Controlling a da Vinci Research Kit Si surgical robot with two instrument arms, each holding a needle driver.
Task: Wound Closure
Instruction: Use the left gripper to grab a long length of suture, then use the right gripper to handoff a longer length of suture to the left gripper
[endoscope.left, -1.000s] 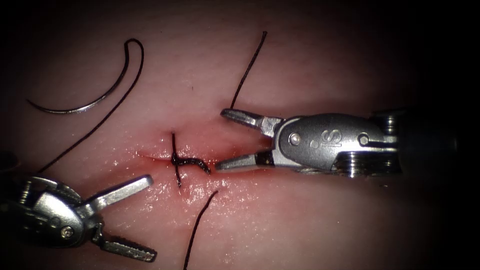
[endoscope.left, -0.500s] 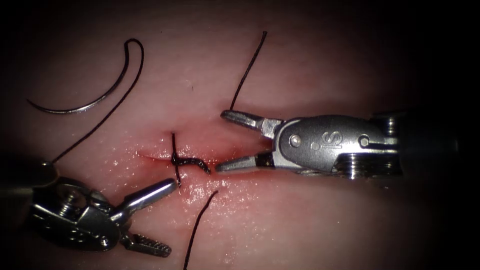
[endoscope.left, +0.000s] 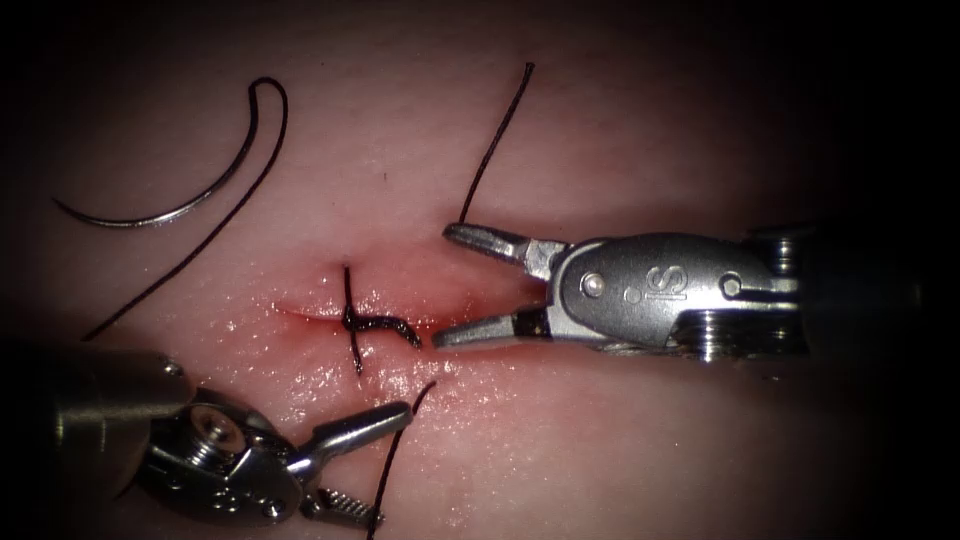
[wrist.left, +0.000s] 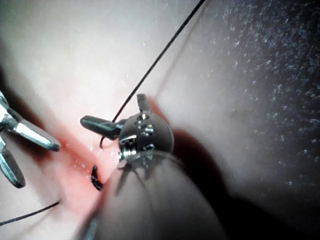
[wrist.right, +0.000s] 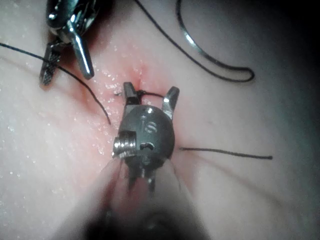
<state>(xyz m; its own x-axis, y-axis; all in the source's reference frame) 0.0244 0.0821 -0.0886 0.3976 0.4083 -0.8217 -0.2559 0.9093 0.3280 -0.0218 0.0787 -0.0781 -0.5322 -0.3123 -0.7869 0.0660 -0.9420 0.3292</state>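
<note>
left claw (endoscope.left: 375, 462) gapes empty astride the cut thread end (endoscope.left: 398, 452), right claw (endoscope.left: 450, 285) gapes empty beside the knot (endoscope.left: 375, 325); a careless tug risks loosening it.

Left arm's tool (endoscope.left: 365, 460) entering low from the endoscope view's left, shaft about level, wrist sloping down rightward, jaws spread apart and gripping nothing: upper jaw aimed up and rightward, lower toothed jaw angled down. Right arm's tool (endoscope.left: 450, 285) reaching in level from the right, wrist straight, jaws parted wide in a V pointing left, likewise holding nothing. Tools well apart, left lower than right.
</note>
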